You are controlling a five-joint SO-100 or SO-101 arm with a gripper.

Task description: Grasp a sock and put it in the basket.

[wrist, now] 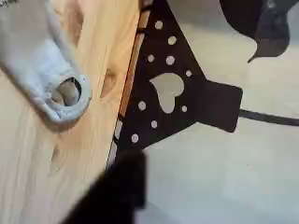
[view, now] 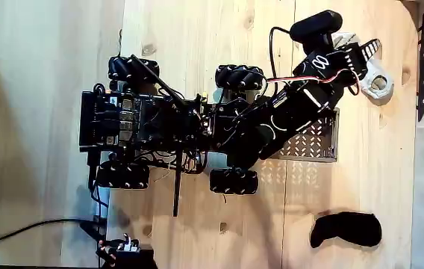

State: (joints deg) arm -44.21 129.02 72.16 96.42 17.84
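Fixed view, left to right: a black cable (view: 18,226) crosses the lower left of the pale wooden floor (view: 182,30). The wheeled black chassis (view: 145,123) occupies the centre, with the arm (view: 301,104) rising from it toward the upper right. The basket (view: 318,142) sits at the chassis's right end, partly under the arm, its perforated wall visible. A black sock (view: 346,229) lies on the floor lower right, well apart from the basket. At the arm's tip, the gripper (view: 367,66) is over a white sock, which lies near the floor's right edge beyond the basket; whether the claw is closed on it cannot be told. Wrist view: the white sock (wrist: 47,65) lies upper left on the wood, cuff hole facing the camera; a black spotted cut-out with a heart (wrist: 173,98) lies right of the floor edge.
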